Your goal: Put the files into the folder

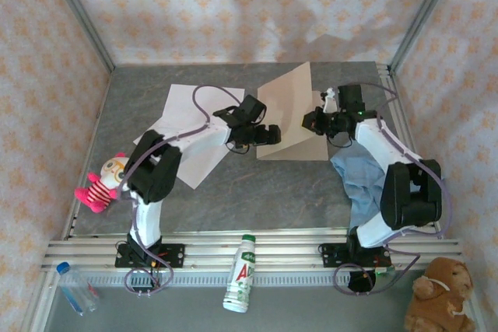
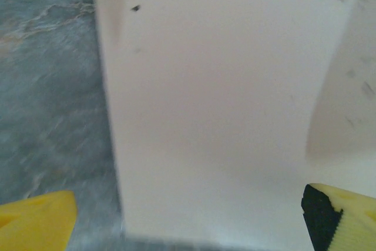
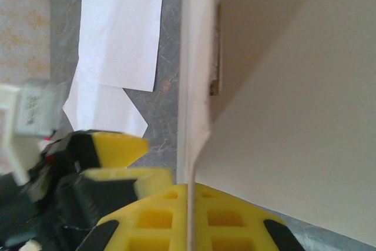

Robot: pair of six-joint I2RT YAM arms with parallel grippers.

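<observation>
The tan folder [image 1: 298,118] lies mid-table with its cover raised at an angle. My right gripper [image 1: 315,122] is shut on the cover's thin edge [image 3: 189,204], which runs up between the yellow jaws; the pale inner face [image 3: 294,116] spreads to the right. My left gripper [image 1: 269,134] stands open at the folder's left side, its yellow fingertips [image 2: 35,224] wide apart in front of a pale folder face [image 2: 223,116], nothing between them. The files, two white sheets [image 1: 185,103] [image 1: 196,159], lie flat and overlapping on the table to the left, partly under the left arm, also in the right wrist view [image 3: 123,22].
A light blue cloth [image 1: 359,178] lies under the right arm. A pink striped doll [image 1: 105,180] sits at the left edge. On the front rail lie a white-green bottle [image 1: 241,274], a clear bottle [image 1: 76,285] and a brown plush [image 1: 440,295].
</observation>
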